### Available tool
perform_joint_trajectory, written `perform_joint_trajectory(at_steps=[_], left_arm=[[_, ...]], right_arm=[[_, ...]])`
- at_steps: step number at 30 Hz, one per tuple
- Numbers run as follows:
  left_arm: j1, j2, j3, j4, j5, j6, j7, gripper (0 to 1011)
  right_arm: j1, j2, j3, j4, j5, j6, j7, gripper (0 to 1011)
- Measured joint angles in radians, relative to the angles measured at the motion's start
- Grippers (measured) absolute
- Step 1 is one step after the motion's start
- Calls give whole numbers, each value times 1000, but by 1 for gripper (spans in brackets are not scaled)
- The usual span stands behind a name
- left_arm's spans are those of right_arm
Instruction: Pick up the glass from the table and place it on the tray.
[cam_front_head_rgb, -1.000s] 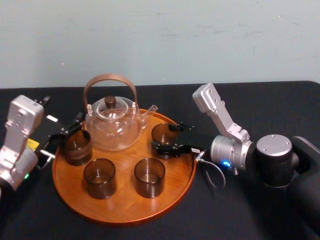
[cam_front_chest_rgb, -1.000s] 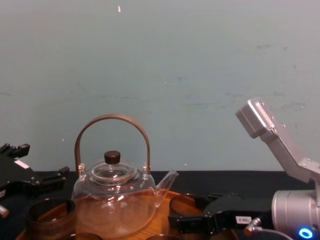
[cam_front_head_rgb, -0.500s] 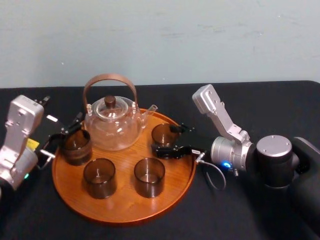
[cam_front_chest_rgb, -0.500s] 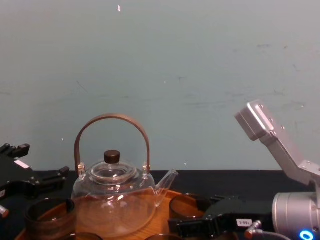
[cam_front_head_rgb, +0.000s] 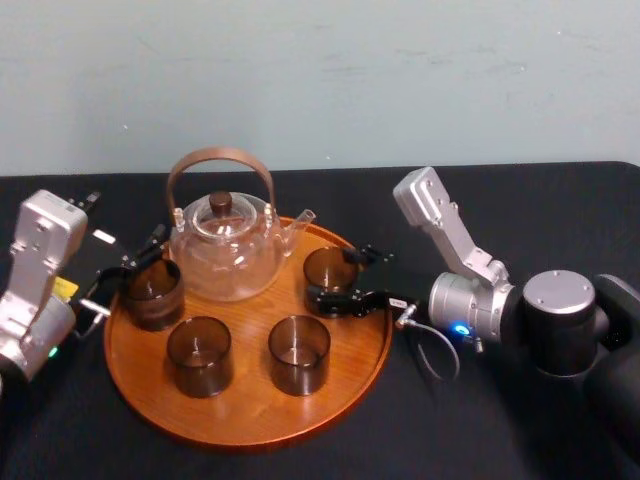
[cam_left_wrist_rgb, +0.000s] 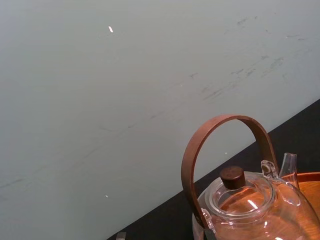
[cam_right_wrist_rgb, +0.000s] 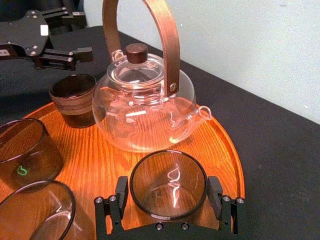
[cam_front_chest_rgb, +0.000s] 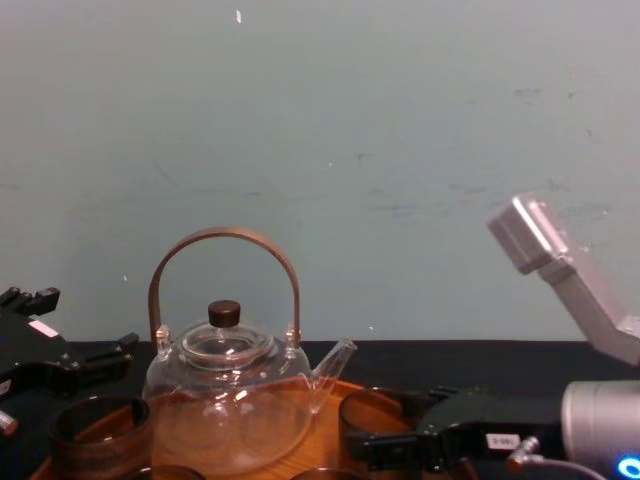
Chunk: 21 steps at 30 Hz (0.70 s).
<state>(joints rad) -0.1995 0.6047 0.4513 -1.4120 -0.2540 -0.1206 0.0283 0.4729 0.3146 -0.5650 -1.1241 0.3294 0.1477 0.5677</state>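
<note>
R gripper has eased back rightward from glass.

Black cloth covers the desk from edge to edge, plain and flat, and it runs back to meet the pale wall. One thing sits straight on it: the tray, big, round, orange-brown wood with the grain showing and a low raised rim. It lies flat, left of centre in the head view, with a dark strip of cloth between its far rim and the wall. Bare cloth spreads wide to its right, and a narrower band shows to its left.
</note>
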Motion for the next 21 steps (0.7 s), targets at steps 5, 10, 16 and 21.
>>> perform_joint_trajectory(at_steps=[5,10,16,21], left_arm=[[0,0,0,0,0,0,0,1001],[0,0,0,0,0,0,0,1001],[0,0,0,0,0,0,0,1001],[0,0,0,0,0,0,0,1001]], right_arm=[[-23,26,11,-40,13,9,6,1002],[-56,64,24,-93,26,20,5,1002],[-96,108,49,-152,44,31,-12,1002],[-131,146,71,-205,60,37,-20,1002]])
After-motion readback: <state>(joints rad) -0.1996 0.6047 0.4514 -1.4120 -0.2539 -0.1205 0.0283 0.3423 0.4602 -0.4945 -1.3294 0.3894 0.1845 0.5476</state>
